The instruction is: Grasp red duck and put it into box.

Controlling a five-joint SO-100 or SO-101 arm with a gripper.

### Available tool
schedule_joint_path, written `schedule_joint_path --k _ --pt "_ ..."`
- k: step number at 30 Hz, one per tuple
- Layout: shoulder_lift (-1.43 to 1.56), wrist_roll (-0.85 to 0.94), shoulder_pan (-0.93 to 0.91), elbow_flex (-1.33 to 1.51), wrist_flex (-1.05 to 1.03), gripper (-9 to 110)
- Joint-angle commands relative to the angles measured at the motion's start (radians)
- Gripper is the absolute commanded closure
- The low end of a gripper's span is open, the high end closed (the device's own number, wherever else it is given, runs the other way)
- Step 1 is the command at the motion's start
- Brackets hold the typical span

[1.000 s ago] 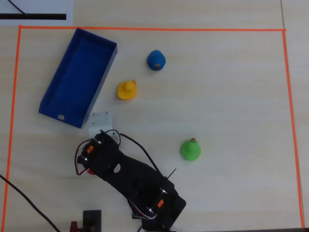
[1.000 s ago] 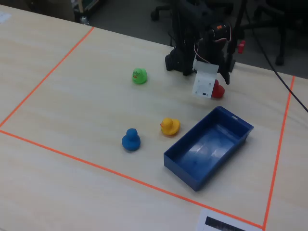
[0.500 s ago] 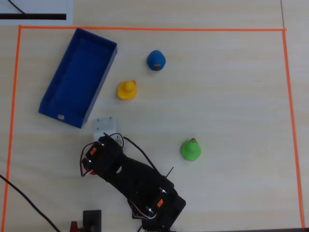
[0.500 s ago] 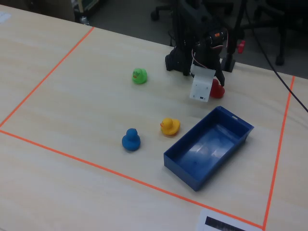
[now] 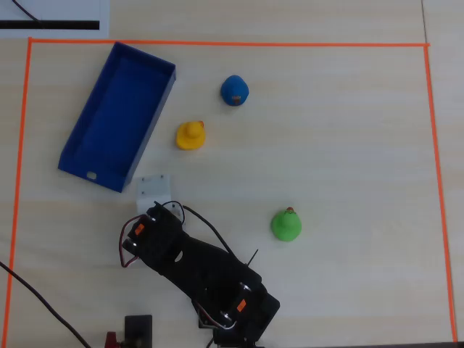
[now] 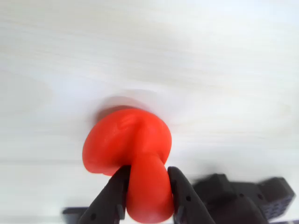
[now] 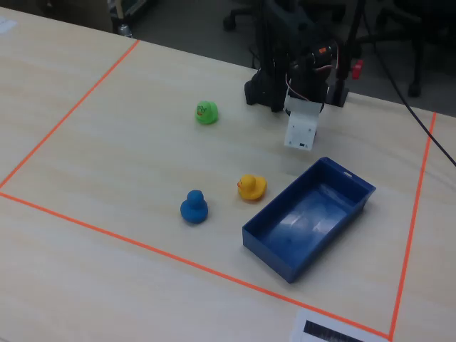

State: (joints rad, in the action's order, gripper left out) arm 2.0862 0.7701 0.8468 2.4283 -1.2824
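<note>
The gripper (image 6: 145, 196) is pinching the red duck (image 6: 128, 147) between narrowed jaws, the duck's body bulging out ahead of the fingertips above the pale table (image 6: 210, 56). The blue box (image 5: 116, 116) is lying just beyond the claw, long axis angled away. The arm is hiding the duck in the overhead and fixed views.

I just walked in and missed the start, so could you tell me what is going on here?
The arm's gripper is shut on a red duck, seen only in the wrist view. The blue box sits empty beside it. The yellow duck, blue duck and green duck stand untouched on the table.
</note>
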Motion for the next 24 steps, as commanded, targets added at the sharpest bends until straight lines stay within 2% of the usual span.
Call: schedule_joint_path --k 1,5,10,14,19,24 --pt "0.035 -0.006 -0.057 -0.129 -0.107 101" --pt "0.034 -0.083 -0.13 -0.495 -0.247 101" --pt "-0.086 -0.281 -0.104 -0.899 -0.195 101" --pt "-0.253 -0.295 -0.117 -1.026 -0.124 101" --pt "-0.463 -0.252 -0.218 -1.029 0.089 101" --pt "-0.71 -0.221 -0.328 -1.262 0.135 101"
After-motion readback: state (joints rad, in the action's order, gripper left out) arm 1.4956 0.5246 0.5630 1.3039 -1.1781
